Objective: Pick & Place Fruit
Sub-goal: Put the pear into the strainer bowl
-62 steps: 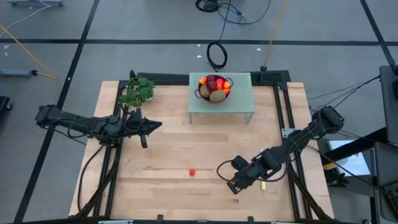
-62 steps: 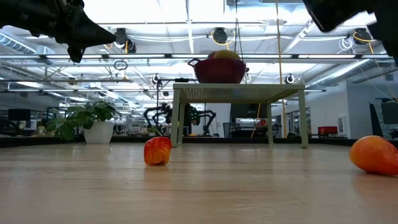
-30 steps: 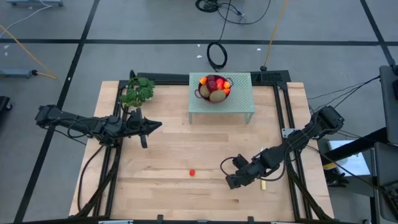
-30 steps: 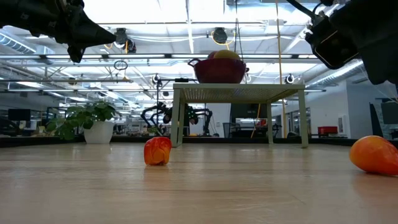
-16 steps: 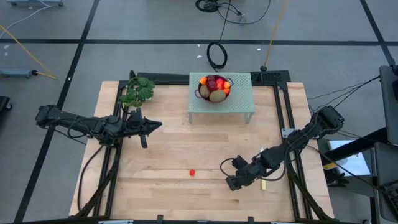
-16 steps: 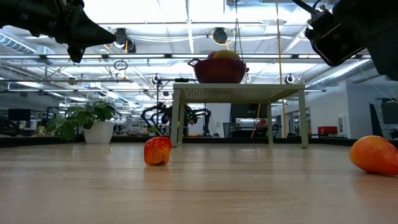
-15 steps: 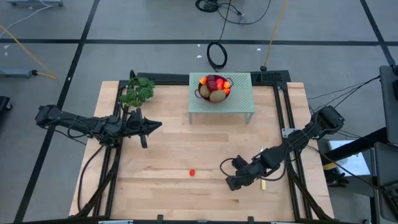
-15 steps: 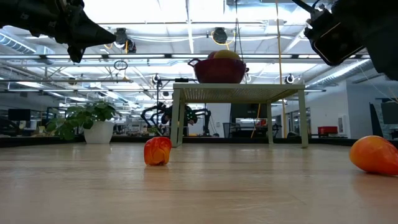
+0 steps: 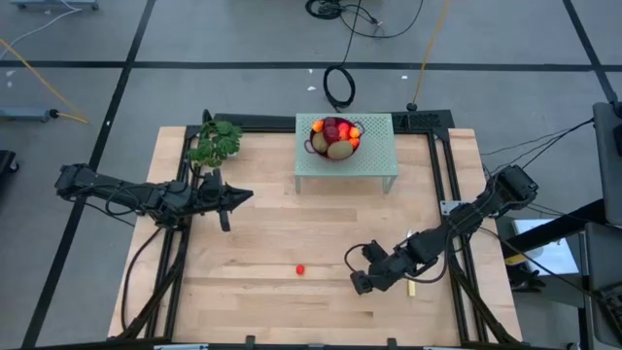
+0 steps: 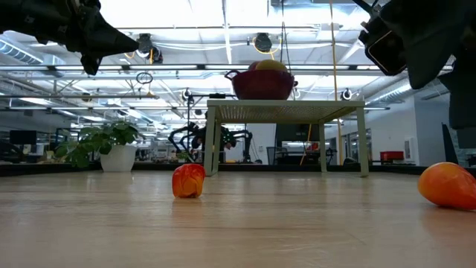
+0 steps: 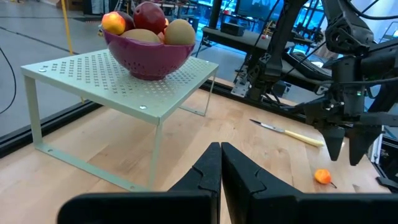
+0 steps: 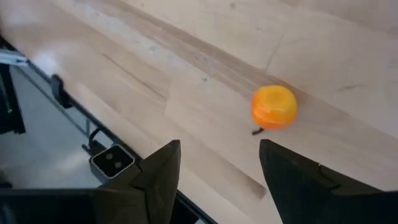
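My right end effector [image 12: 217,168], fingers apart and holding nothing, hovers above the small orange fruit [image 12: 274,107] lying on the counter [image 9: 262,243]; I should centre both fingers around it, lower gently, then close.

A wooden bench [image 9: 262,243] carries a pale green perforated stand [image 9: 374,156] at its far edge, and on the stand sits a dark red colander bowl [image 11: 149,59]. A leafy green sprig in a white pot [image 10: 119,156] stands at the far left corner, and a slim yellowish knife [image 11: 292,132] lies flat on the wood near the right side. Coiled black cable [image 9: 339,86] rests on the grey floor [image 9: 194,39] beyond the bench.
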`<action>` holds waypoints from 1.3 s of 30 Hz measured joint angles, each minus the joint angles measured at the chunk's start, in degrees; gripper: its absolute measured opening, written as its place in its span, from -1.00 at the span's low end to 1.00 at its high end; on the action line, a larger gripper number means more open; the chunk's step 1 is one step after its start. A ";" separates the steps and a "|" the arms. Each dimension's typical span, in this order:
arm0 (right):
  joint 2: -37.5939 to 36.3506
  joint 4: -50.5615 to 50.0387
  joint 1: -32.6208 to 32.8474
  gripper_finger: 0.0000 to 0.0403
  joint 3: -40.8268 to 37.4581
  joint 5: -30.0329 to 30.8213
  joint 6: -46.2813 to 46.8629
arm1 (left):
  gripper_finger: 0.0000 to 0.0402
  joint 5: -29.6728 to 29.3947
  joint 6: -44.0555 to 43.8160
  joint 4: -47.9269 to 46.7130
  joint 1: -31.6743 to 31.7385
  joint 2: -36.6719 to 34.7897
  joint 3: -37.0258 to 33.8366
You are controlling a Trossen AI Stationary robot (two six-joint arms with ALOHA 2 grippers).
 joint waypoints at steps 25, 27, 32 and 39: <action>15.21 -34.73 1.57 0.05 25.90 2.50 -3.00 | -0.95 -0.02 -0.08 0.02 0.00 0.09 0.00; 16.08 -33.21 1.57 0.05 26.00 2.13 -2.61 | -0.95 -0.02 -0.08 0.02 0.00 0.09 0.00; 18.49 -33.20 1.60 0.05 25.98 1.19 -1.89 | -0.95 -0.02 -0.07 0.02 0.00 0.09 0.00; 20.47 -33.59 1.31 0.05 25.96 1.23 -1.74 | -0.95 0.00 -0.14 0.04 0.00 0.09 0.00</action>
